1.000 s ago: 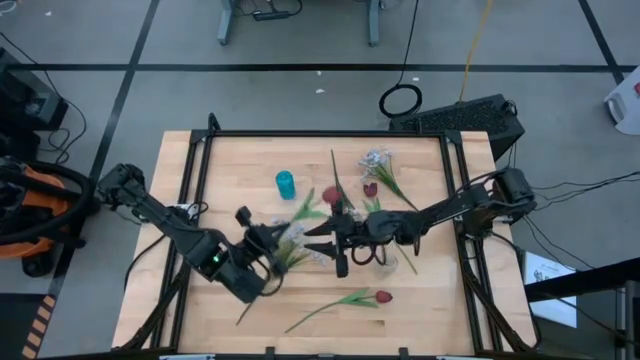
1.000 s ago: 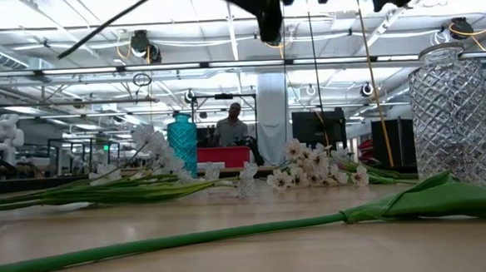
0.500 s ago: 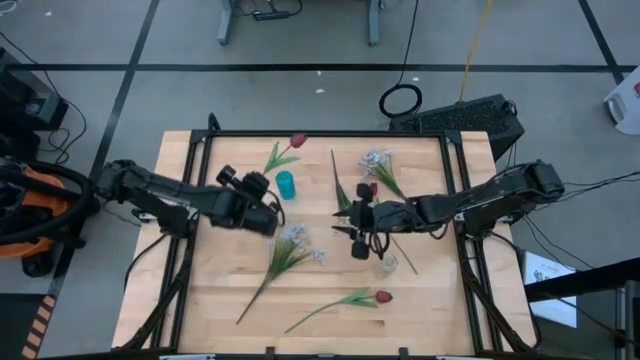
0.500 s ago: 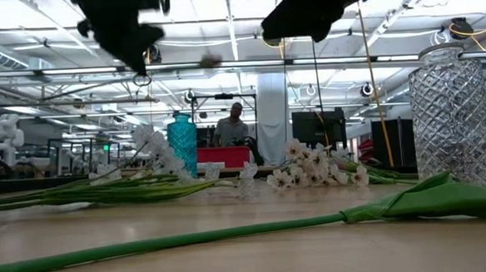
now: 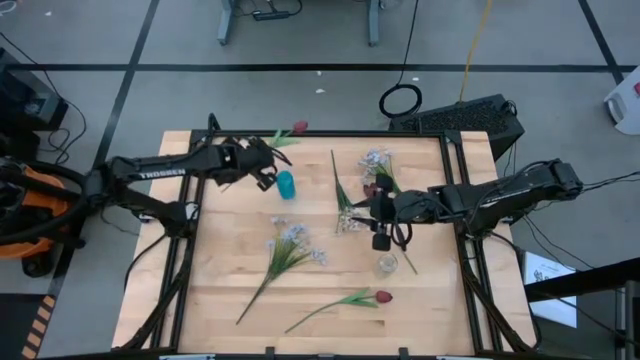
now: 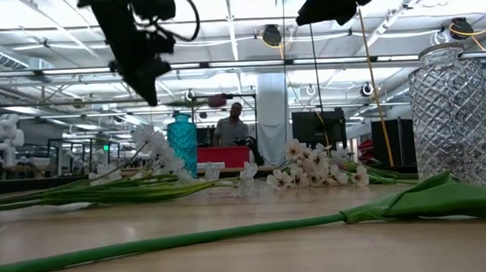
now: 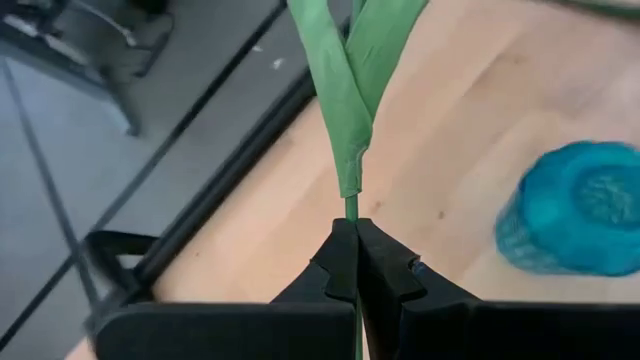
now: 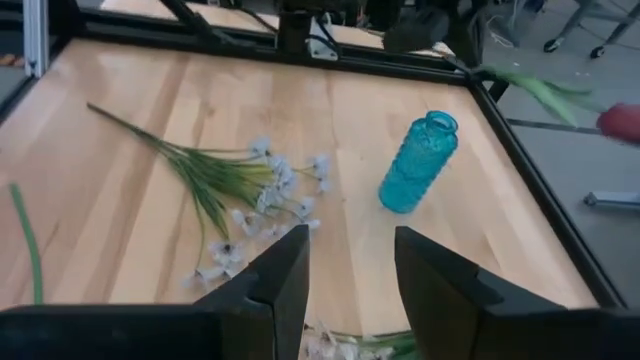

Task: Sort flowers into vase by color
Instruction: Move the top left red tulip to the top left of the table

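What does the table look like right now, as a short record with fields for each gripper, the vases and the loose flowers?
left gripper: shut on the red flower stem, raised beside the blue vase
right gripper: open, empty, near the clear vase
blue vase: upright, empty
clear vase: upright, empty
loose flowers: white spray mid-table, red tulip at the front, more stems at the back

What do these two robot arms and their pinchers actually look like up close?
Both arms are dark, nearly black, built of slim jointed links. The left arm carries white lettering along one link, reading "TROSSEN". Black cables trail from the right arm off the table's side. The left gripper has two flat black fingers with stepped inner edges; the right gripper has two broad, matte black fingers.
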Tool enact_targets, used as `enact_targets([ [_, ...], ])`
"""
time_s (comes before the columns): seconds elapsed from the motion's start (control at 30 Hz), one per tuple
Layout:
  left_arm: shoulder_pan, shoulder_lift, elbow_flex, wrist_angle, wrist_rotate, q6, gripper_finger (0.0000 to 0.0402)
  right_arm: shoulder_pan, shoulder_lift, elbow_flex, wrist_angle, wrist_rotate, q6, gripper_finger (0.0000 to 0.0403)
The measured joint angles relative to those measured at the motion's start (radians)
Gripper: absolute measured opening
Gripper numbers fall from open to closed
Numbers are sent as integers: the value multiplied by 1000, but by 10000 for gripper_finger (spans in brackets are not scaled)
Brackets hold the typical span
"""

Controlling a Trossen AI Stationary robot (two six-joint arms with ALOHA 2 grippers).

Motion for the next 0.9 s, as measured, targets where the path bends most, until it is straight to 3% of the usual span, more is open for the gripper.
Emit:
enact_targets([
  [0.1,73,1,-66,61,34,57,0,0,0,0,-19,1,-17,139],
  [0.27,161,6,-161,219,192,123,0,-15,0,0,-57,73,-42,139],
  [0.47,223,31,-230,306,195,125,0,-51,0,0,-71,96,-35,139],
  [0.9,270,122,-297,444,282,177,0,-55,0,0,-225,99,177,139],
])
